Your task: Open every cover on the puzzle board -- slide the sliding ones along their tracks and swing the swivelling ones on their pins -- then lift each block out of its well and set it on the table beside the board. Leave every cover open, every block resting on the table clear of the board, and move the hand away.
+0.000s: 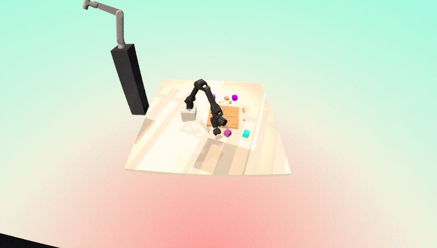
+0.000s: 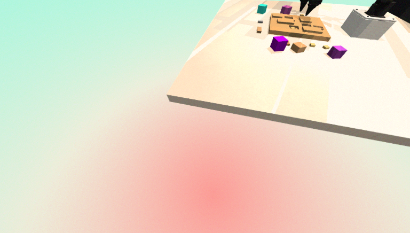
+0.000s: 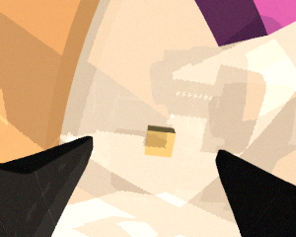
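Note:
The orange puzzle board (image 1: 232, 111) (image 2: 314, 36) (image 3: 30, 59) lies flat on the table, with several raised covers on top. My gripper (image 1: 217, 132) (image 2: 306, 11) (image 3: 156, 149) is open and hangs low over the table just beside the board's edge. A small yellow block (image 3: 160, 141) rests on the table between the spread fingers, touching neither. A magenta block (image 1: 227, 132) (image 2: 285, 9) sits on the table close by.
A cyan block (image 1: 246, 133) (image 2: 261, 8) lies beyond the magenta one. On the board's other side lie two purple blocks (image 2: 278, 43) (image 2: 336, 51), an orange block (image 2: 298, 46) and small yellow pieces (image 2: 325, 46). The grey arm base (image 1: 188, 113) (image 2: 367, 24) stands beside the board.

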Controlling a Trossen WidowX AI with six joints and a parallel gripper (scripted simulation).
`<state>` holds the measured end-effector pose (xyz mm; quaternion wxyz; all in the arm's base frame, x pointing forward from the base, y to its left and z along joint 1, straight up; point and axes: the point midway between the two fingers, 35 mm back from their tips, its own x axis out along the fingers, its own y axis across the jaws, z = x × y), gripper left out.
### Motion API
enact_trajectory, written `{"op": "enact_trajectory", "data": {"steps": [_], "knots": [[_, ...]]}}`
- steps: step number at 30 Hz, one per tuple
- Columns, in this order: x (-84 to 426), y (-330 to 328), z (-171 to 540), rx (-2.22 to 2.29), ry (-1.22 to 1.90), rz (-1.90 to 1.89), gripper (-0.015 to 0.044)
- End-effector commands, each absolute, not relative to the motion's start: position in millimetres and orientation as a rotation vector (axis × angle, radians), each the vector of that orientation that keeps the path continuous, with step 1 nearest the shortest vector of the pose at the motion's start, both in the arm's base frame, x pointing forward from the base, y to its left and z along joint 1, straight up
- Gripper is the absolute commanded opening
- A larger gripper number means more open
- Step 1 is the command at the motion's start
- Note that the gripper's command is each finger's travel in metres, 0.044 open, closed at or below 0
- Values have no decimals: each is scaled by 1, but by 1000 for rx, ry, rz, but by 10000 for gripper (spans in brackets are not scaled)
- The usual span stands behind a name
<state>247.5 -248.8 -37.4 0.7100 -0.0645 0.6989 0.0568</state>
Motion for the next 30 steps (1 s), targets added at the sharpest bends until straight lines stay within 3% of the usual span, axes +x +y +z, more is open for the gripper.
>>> {"op": "enact_trajectory", "data": {"steps": [1, 19, 30], "knots": [[250, -251, -25, -150, 1544, 121, 440], [246, -248, 28, -152, 1547, 125, 440], [282, -214, 29, -361, 1522, 333, 151]]}}
